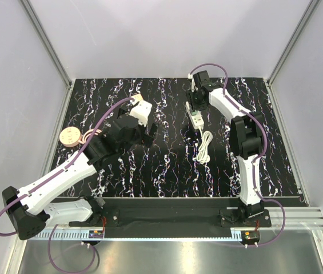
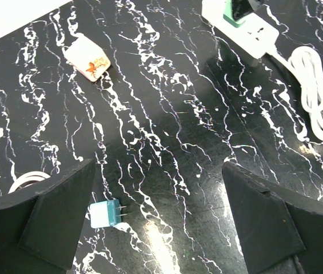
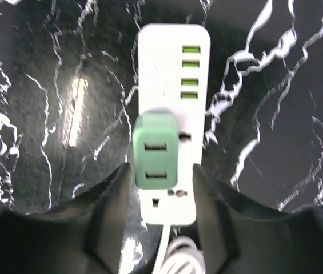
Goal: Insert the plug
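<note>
The light-green plug (image 3: 156, 151) stands on the white power strip (image 3: 174, 63), its two slots facing my right wrist camera. My right gripper (image 3: 161, 171) is open. Its fingers straddle the strip on either side of the plug, with a gap showing on the plug's right side. In the top view the right gripper (image 1: 195, 107) hangs over the strip (image 1: 196, 120) at the back of the table. The plug (image 2: 235, 12) and the strip (image 2: 255, 35) also show in the left wrist view. My left gripper (image 2: 158, 217) is open and empty above the table.
A teal and white block with two prongs (image 2: 107, 213) lies by my left finger. A small white box with an orange print (image 2: 87, 59) lies farther off. The strip's coiled white cord (image 1: 206, 147) lies in front of it. A wooden disc (image 1: 70, 137) is at the left edge.
</note>
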Available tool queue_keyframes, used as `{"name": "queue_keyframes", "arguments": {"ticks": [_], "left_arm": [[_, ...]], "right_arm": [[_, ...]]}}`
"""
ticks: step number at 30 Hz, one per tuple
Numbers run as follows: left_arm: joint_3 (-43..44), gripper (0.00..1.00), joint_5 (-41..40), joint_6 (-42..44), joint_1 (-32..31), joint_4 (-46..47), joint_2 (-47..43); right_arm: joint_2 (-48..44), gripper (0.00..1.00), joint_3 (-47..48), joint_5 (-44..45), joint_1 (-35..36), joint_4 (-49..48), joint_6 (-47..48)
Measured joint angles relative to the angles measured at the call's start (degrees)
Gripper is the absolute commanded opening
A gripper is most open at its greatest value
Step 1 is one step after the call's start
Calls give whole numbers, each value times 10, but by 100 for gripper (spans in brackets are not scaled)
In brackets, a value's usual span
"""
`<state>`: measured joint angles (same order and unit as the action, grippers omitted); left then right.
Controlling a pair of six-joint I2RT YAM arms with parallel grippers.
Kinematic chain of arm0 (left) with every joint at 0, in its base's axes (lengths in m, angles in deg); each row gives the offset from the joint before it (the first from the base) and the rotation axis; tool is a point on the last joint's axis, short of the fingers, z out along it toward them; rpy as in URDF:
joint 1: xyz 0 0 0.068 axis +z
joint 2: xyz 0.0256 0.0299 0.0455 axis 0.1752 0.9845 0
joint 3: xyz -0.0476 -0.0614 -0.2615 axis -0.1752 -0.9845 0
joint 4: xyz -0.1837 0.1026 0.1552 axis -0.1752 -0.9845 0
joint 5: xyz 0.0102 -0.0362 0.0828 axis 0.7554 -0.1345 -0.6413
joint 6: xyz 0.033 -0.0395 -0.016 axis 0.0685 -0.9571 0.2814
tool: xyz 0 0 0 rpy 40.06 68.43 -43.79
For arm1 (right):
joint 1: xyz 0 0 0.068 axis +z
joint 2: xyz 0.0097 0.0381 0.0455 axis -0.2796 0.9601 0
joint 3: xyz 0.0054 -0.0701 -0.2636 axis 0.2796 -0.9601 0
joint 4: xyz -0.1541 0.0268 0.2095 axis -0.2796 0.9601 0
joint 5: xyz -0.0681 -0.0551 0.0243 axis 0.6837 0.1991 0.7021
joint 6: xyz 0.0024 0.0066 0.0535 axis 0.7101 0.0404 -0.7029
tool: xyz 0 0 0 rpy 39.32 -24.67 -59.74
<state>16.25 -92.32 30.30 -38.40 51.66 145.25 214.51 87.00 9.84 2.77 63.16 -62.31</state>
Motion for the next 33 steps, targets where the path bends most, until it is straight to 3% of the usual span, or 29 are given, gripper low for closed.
{"name": "queue_keyframes", "arguments": {"ticks": [8, 11, 16, 23, 24, 33], "left_arm": [[0, 99, -12, 0, 0, 0, 0], [0, 99, -15, 0, -1, 0, 0], [0, 99, -29, 0, -5, -1, 0], [0, 99, -49, 0, -10, -1, 0], [0, 99, -50, 0, -10, -1, 0], [0, 99, -49, 1, -23, -2, 0]], "right_arm": [[-18, 87, 50, 20, 1, 49, -21], [-56, 88, 29, 37, 0, 52, -40], [-183, 88, -96, 75, -8, 60, -94], [-312, 94, -233, 158, -46, 66, -179], [-325, 98, -254, 168, -59, 68, -193], [-325, 99, -361, 224, -208, 127, -405]]}}
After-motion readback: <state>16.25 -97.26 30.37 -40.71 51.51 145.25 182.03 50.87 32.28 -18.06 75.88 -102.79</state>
